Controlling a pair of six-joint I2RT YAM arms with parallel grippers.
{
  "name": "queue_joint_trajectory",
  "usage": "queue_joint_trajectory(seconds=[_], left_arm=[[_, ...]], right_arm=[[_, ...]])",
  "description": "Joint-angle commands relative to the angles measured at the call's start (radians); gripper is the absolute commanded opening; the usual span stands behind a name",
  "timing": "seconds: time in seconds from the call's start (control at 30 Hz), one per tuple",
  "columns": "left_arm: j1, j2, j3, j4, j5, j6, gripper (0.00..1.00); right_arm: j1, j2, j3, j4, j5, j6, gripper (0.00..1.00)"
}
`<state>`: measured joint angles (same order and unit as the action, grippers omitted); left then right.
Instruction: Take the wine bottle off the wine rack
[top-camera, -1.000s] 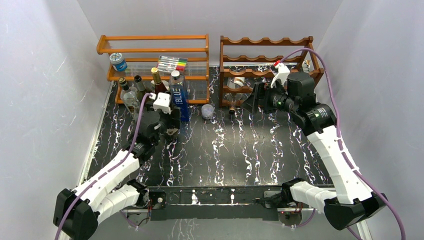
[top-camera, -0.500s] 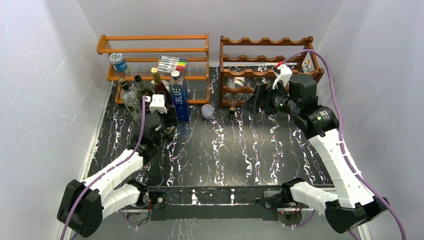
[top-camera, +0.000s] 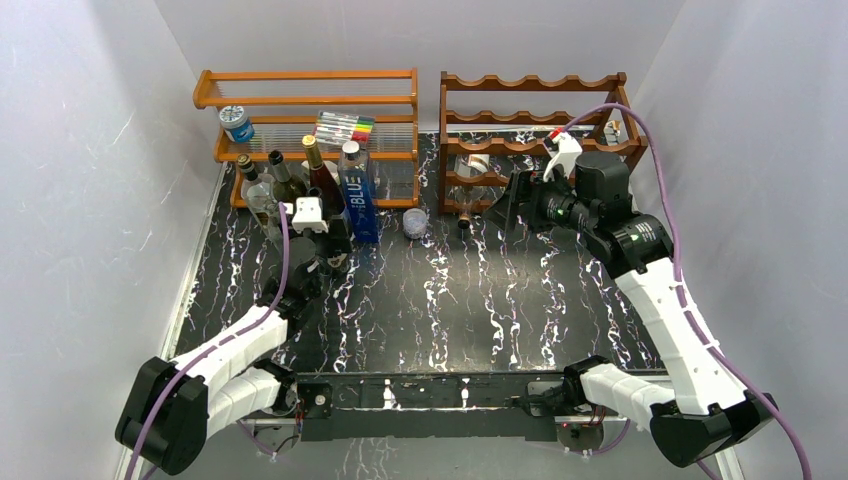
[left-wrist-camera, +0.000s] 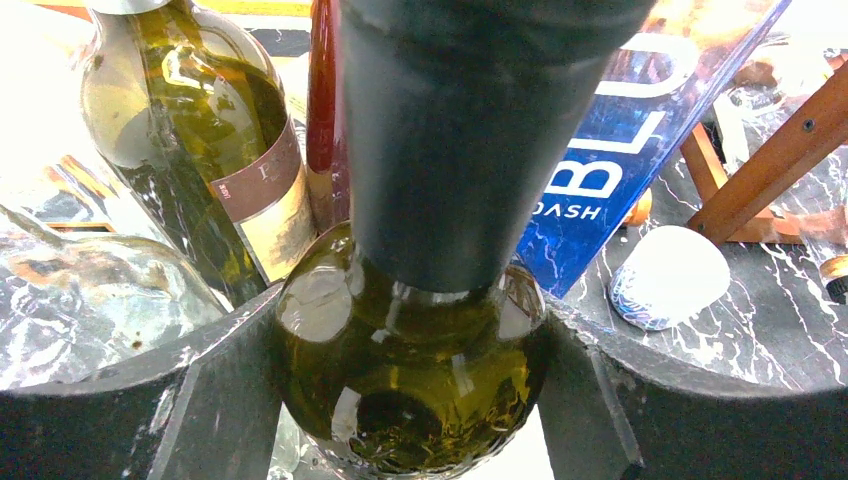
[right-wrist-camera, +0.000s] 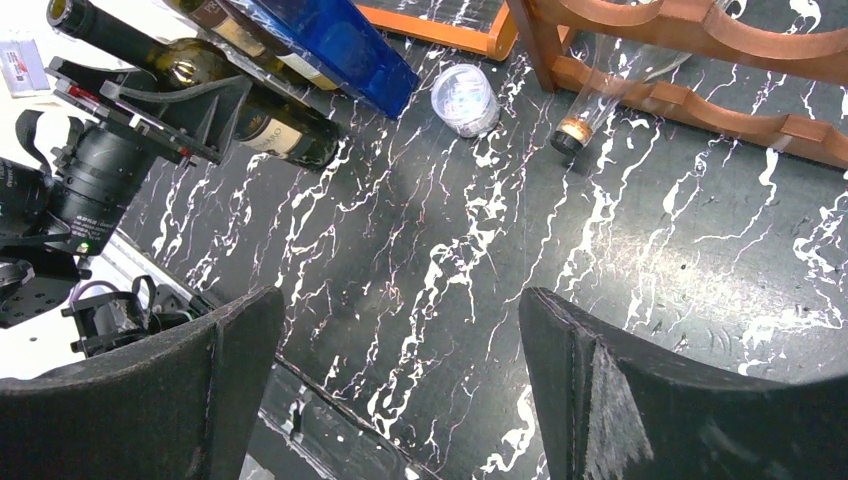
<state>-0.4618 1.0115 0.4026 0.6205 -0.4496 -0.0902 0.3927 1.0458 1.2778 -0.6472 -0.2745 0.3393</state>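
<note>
Wine bottle (left-wrist-camera: 400, 425), olive-green with a black capsule, is being held upright off the rack, toward the counter's far-left corner, with the left gripper (left-wrist-camera: 410, 370) clamping its shoulder. Just behind it, other bottles (left-wrist-camera: 200, 170) and a blue bottle (left-wrist-camera: 620, 150) are crowding before the orange shelf (top-camera: 305, 75). The right gripper (right-wrist-camera: 400, 390) is hovering with its jaws spread wide and empty before the wine rack (top-camera: 535, 85) at the far-right corner, where a clear bottle (right-wrist-camera: 585, 115) is lying in the bottom tier.

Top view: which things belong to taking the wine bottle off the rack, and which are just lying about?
Job: rack, racked bottle, held bottle.
Lying about: orange shelf, blue bottle, markers, tin, small jar, standing bottles.
</note>
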Motion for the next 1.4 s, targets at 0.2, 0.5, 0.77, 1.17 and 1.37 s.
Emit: queue_joint_trajectory(seconds=[0.2, 0.5, 0.77, 1.17, 1.37], left_arm=[[0.005, -0.082, 0.046, -0.001, 0.002, -0.003, 0.82], [0.005, -0.140, 0.099, -0.101, 0.043, 0.006, 0.98], [0.005, -0.205, 0.306, -0.392, 0.105, 0.003, 0.98], [0.005, -0.168, 0.795, -0.688, 0.168, 0.109, 0.98], [0.005, -0.095, 1.017, -0.795, 0.068, 0.168, 0.98]], right_arm=[[-0.001, -0.033, -0.005, 0.052, 0.007, 0.004, 0.98], [-0.001, -0.026, -0.004, 0.057, 0.000, 0.006, 0.98], [0.000, -0.029, -0.033, 0.031, 0.101, -0.042, 0.98], [0.000, -0.172, 0.023, 0.031, 0.501, -0.148, 0.98], [-0.001, -0.253, 0.165, 0.089, 0.730, -0.237, 0.98]])
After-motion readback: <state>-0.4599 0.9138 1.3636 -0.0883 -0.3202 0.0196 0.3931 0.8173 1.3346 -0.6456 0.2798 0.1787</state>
